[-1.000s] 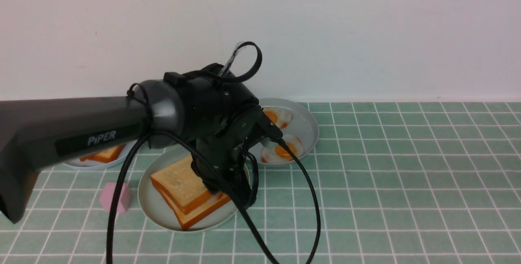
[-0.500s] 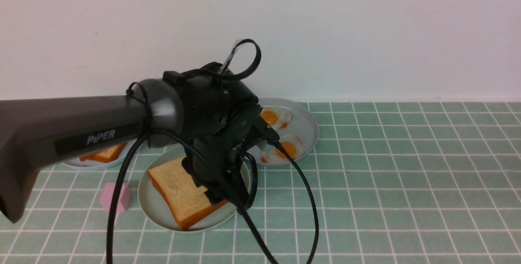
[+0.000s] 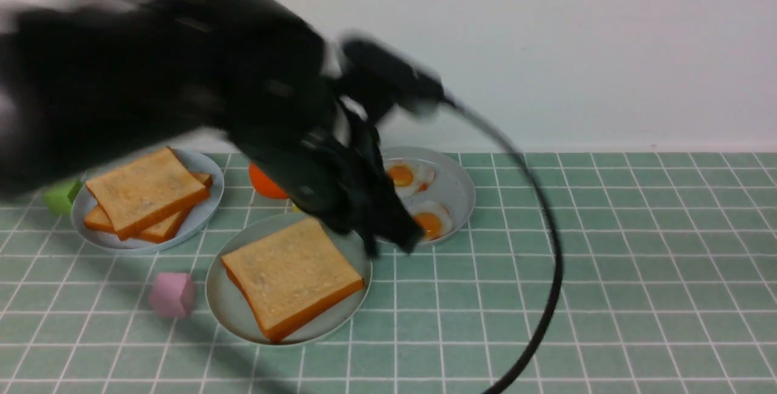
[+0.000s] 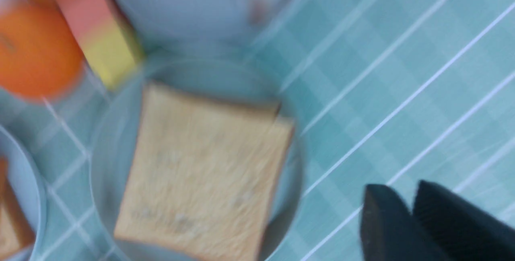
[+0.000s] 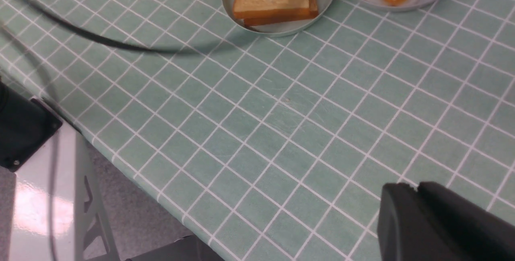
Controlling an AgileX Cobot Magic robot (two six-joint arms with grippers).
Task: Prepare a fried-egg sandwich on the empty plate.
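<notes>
Taking the mint-green plate [image 3: 226, 297] as the landmark and going left to right: a green block [image 3: 59, 197] and a grey-blue plate [image 3: 206, 206] stacked with toast slices [image 3: 144, 190] sit behind it to the left, and a pink block [image 3: 173, 294] lies just beside its left rim. On the mint-green plate rests a toast sandwich [image 3: 292, 275]; the right wrist view shows two slices stacked, though no egg between them can be made out. An orange [image 3: 264, 184] sits behind the plate. The left gripper [image 4: 410, 216], blurred, hangs above the plate's right rear rim, its fingers pressed together and holding nothing. Behind and right, another grey-blue plate [image 3: 452, 183] carries two fried eggs [image 3: 425, 218]. The right gripper [image 5: 416, 200], fingers together, hovers over bare tablecloth [image 3: 607, 272] well apart from the plate.
</notes>
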